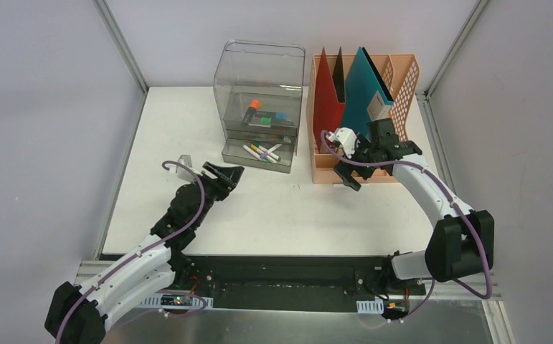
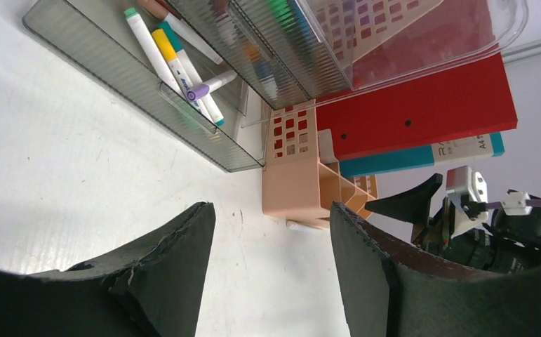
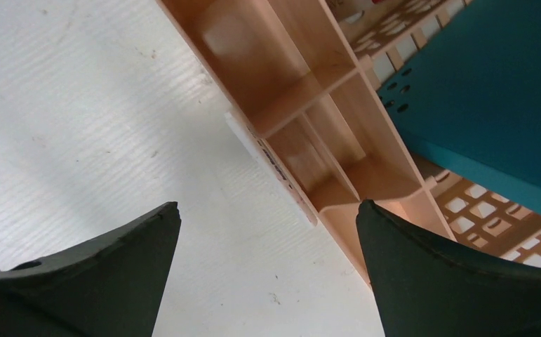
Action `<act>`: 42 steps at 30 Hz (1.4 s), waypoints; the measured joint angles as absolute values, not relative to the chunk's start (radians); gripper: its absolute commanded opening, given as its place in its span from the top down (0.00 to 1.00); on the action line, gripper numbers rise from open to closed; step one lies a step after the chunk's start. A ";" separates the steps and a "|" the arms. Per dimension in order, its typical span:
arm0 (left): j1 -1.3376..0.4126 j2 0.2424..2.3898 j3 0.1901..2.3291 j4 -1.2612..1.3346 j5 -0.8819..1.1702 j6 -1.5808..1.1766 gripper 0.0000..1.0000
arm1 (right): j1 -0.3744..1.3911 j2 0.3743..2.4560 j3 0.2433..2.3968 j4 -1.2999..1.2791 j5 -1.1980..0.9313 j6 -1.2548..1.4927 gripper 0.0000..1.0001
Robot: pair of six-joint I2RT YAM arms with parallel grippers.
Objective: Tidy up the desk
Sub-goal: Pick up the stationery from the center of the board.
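The desk (image 1: 273, 208) is a white tabletop with rails and grey walls. My left gripper (image 1: 224, 175) is open and empty, well above the desk in front of the clear drawer box (image 1: 259, 86). In the left wrist view the gripper (image 2: 271, 210) points at the peach file rack (image 2: 299, 182). My right gripper (image 1: 347, 170) is open and empty at the front edge of the rack (image 1: 363, 154). In the right wrist view the gripper (image 3: 267, 207) hangs over bare desk (image 3: 78, 105) beside the rack's front compartments (image 3: 309, 105).
The box's lower drawer is pulled out and holds several markers (image 1: 262, 152), also seen in the left wrist view (image 2: 176, 63). A red folder (image 1: 327, 100) and a teal folder (image 1: 366, 93) stand in the rack. A thin white piece (image 3: 253, 144) lies against the rack's front.
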State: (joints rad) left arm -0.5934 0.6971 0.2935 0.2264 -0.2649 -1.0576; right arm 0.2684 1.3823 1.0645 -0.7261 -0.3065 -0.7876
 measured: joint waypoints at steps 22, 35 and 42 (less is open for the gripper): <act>-0.593 0.527 0.221 0.135 -0.339 -1.058 0.38 | 0.309 1.515 1.122 -0.826 -0.224 -0.828 0.01; -0.593 0.550 0.220 0.121 -0.340 -1.058 0.38 | 0.432 1.683 1.163 -0.838 -0.125 -0.788 0.11; -0.593 0.548 0.220 0.119 -0.340 -1.058 0.38 | 0.443 1.727 1.163 -0.805 -0.049 -0.778 0.15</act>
